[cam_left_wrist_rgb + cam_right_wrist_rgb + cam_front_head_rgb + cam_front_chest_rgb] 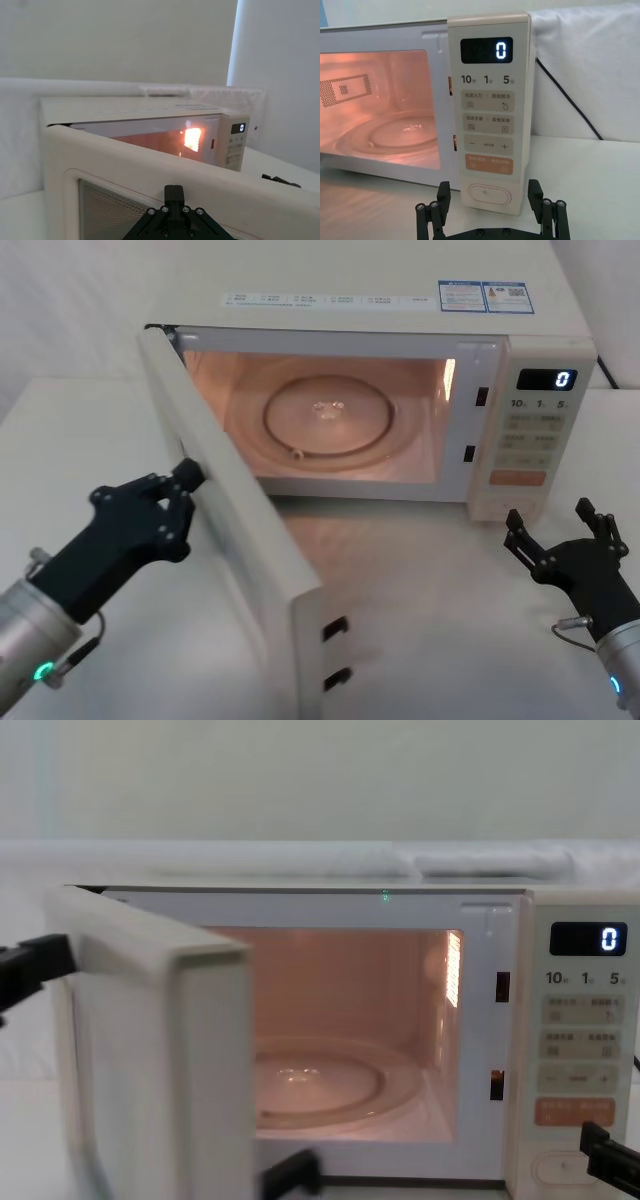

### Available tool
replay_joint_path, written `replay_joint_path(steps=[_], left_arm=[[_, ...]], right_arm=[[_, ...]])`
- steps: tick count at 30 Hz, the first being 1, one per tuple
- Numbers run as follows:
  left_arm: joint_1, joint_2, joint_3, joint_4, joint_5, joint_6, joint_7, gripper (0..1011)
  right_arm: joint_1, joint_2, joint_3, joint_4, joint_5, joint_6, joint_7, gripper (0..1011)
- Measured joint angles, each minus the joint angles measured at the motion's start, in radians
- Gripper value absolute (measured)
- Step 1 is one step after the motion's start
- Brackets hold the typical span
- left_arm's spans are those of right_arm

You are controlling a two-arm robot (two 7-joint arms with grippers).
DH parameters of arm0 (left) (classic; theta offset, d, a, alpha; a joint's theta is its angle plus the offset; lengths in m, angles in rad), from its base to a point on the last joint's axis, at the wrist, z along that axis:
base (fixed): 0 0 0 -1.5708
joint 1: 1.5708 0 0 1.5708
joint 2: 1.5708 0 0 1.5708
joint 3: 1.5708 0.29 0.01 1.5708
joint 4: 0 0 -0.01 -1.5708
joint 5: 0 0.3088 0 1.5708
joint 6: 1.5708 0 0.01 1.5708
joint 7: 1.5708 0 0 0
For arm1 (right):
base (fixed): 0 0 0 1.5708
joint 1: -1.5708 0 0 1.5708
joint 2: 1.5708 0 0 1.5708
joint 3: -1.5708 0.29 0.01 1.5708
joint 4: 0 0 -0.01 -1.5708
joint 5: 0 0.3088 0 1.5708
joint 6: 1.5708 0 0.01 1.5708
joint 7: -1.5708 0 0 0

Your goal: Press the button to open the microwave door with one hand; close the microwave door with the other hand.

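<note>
The cream microwave [380,310] stands open with its inside lit and its display [485,50] reading 0. The microwave door [250,540] is swung out towards me on the left. My left gripper [186,480] is shut, with its fingertips against the door's outer face near the window [110,210]. In the chest view it shows at the left edge [40,960] beside the door [130,1050]. My right gripper [553,525] is open, low in front of the control panel. The wide cream button [490,194] lies just beyond it, between its two fingers [443,192], apart from them.
A glass turntable [330,420] sits inside the cavity. A black cable [570,100] runs behind the microwave on the right. The white table [450,620] stretches in front, with white cloth and a wall behind.
</note>
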Motion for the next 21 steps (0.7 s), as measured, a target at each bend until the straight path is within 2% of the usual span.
replay_joint_path(steps=[5,7,21], left_arm=[[-0.046,-0.006,0.046,0.021,-0.002,0.013,0.014,0],[-0.078,-0.013,0.077,0.036,0.0,0.023,0.029,0],[-0.217,-0.071,0.182,0.089,0.035,0.077,0.119,0]], right_arm=[[0.0,0.0,0.0,0.0,0.0,0.0,0.0,1002],[0.0,0.0,0.0,0.0,0.0,0.0,0.0,1002],[0.0,0.0,0.0,0.0,0.0,0.0,0.0,1002]])
